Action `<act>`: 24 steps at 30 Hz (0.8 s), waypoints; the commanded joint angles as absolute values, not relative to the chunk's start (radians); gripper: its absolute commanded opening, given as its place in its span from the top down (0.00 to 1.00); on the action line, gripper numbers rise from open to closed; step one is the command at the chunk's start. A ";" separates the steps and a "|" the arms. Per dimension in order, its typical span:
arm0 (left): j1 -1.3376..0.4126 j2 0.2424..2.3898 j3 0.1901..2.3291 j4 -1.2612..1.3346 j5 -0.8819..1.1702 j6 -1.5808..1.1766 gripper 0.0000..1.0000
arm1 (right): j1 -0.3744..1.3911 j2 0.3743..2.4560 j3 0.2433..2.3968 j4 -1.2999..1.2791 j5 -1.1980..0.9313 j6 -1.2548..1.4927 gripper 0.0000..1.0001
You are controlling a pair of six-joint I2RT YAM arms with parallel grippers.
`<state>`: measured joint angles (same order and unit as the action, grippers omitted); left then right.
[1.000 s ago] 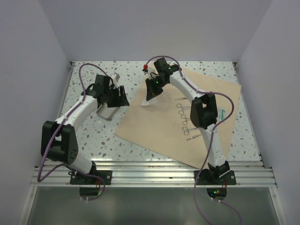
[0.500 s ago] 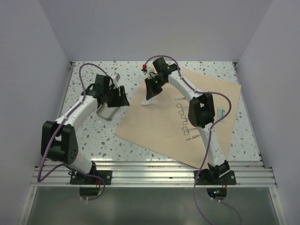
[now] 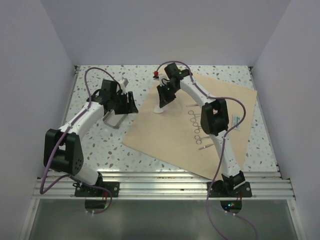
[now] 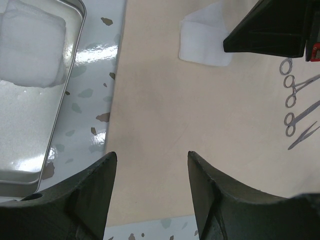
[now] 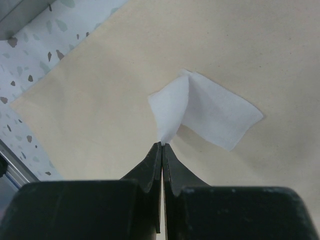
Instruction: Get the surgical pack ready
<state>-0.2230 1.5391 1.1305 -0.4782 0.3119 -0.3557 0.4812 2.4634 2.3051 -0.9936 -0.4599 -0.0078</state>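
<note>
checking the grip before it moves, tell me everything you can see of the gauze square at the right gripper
The gauze square is a thin, soft, white cloth-like piece, creased where it folds over itself. One corner is pinched between the shut tips of the right gripper and pulled up. The rest drapes down onto the tan wrap sheet, near the sheet's left edge.

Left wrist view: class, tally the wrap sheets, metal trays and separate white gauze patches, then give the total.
Wrap sheet: 1
Metal tray: 1
Gauze patch: 2
Total: 4
</note>
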 commanded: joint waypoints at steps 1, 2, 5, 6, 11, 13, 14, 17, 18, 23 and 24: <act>-0.221 1.537 1.120 -0.428 0.331 -0.336 0.37 | 0.469 2.479 2.324 -1.022 -0.426 -0.031 1.00; -0.221 1.537 1.120 -0.428 0.330 -0.336 0.37 | 0.466 2.482 2.329 -1.022 -0.426 -0.031 1.00; -0.221 1.539 1.118 -0.423 0.331 -0.339 0.37 | 0.465 2.494 2.342 -1.022 -0.414 -0.028 1.00; -0.221 1.542 1.117 -0.422 0.331 -0.341 0.37 | 0.463 2.500 2.345 -1.020 -0.410 -0.025 1.00; -0.221 1.542 1.112 -0.419 0.331 -0.342 0.37 | 0.460 2.516 2.367 -1.014 -0.393 -0.021 1.00; -0.221 1.540 1.112 -0.419 0.333 -0.342 0.37 | 0.462 2.520 2.373 -1.012 -0.384 -0.023 1.00; -0.221 1.542 1.111 -0.416 0.333 -0.344 0.37 | 0.462 2.520 2.376 -1.008 -0.380 -0.023 1.00; -0.221 1.543 1.108 -0.413 0.334 -0.347 0.37 | 0.462 2.520 2.391 -1.003 -0.365 -0.025 1.00; -0.222 1.543 1.106 -0.411 0.336 -0.348 0.37 | 0.462 2.517 2.391 -1.000 -0.364 -0.022 1.00; -0.221 1.543 1.101 -0.407 0.336 -0.350 0.37 | 0.462 2.502 2.385 -0.988 -0.344 -0.021 1.00; -0.221 1.543 1.101 -0.408 0.336 -0.350 0.37 | 0.460 2.502 2.385 -0.989 -0.344 -0.025 1.00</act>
<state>-0.2230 1.5391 1.1141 -0.4561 0.3187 -0.3561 0.4641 2.5271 2.3417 -0.9977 -0.3744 -0.0105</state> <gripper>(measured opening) 0.626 0.008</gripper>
